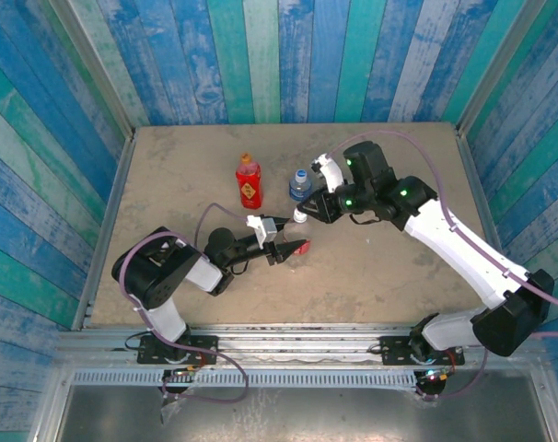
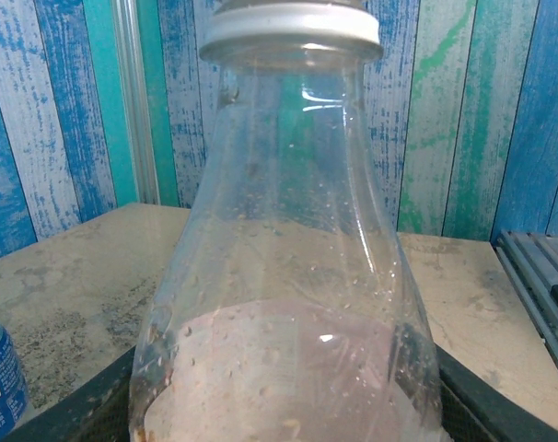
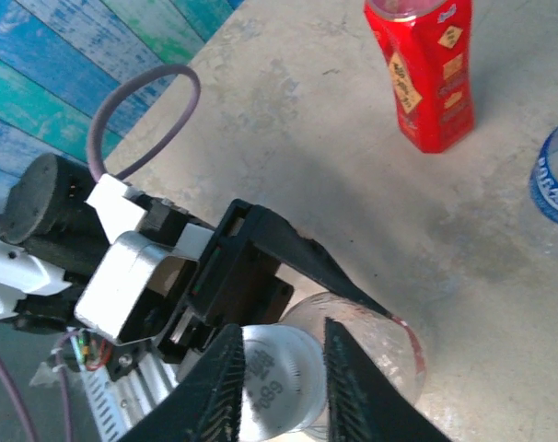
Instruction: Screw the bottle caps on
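Red bottle, top camera: the red bottle (image 1: 249, 187) stands upright on the tan table (image 1: 389, 276), behind the centre. The orange-brown cap (image 1: 246, 158) sits on its neck.
Blue-label bottle, top camera: the blue-label bottle (image 1: 300, 190) is just right of the red bottle, apart from it and upright. The blue cap (image 1: 301, 173) is on top.
Red-label bottle, top camera: the red-label bottle (image 1: 303, 247) is in front of those two, near the middle of the table. The white cap (image 1: 300, 218) is on its mouth.
Left gripper, top camera: the left gripper (image 1: 293, 244) reaches in from the left and is clenched around the red-label bottle's body.
Right gripper, top camera: the right gripper (image 1: 302, 215) comes in from the right, at the white cap.
Red-label bottle, left wrist: the clear body is very close and upright in the frame, with the white cap at the top. The label looks pale from this side.
Left fingers, left wrist: dark fingers (image 2: 86, 410) hug both lower sides of the bottle.
Blue-label bottle, left wrist: a sliver shows at the lower left edge, standing on the table.
Right fingers, right wrist: black fingers (image 3: 219, 382) press on either side of the white cap, grasping it.
Left gripper, right wrist: a dark jaw lies against the clear bottle's shoulder, just beside the cap.
Other bottles, right wrist: the red bottle stands at the top right and the blue-label bottle at the right edge, both well apart from the held bottle.
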You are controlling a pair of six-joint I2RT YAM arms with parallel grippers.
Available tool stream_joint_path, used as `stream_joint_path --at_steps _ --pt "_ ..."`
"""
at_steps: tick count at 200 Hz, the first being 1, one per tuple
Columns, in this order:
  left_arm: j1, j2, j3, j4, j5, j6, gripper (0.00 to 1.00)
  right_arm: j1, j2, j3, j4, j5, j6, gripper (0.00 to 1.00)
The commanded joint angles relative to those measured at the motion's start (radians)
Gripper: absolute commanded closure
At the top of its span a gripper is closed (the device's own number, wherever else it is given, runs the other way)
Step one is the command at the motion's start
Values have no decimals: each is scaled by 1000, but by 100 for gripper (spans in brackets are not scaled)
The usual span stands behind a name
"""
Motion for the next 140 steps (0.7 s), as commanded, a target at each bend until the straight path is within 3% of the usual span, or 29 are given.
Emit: stream_joint_path --at_steps 1,80,100,140 --pt "4 -2 -12 -152 -34 45 38 -4 3 -3 -69 -56 -16 76" --pt "7 -13 -7 -189 -54 57 38 3 -110 -107 -49 -199 47 78" --pt "7 -15 -7 -195 -55 63 38 2 -132 -100 -33 -134 38 78" --pt "7 -13 -8 -197 -52 67 38 -40 -120 -76 26 -16 58 67"
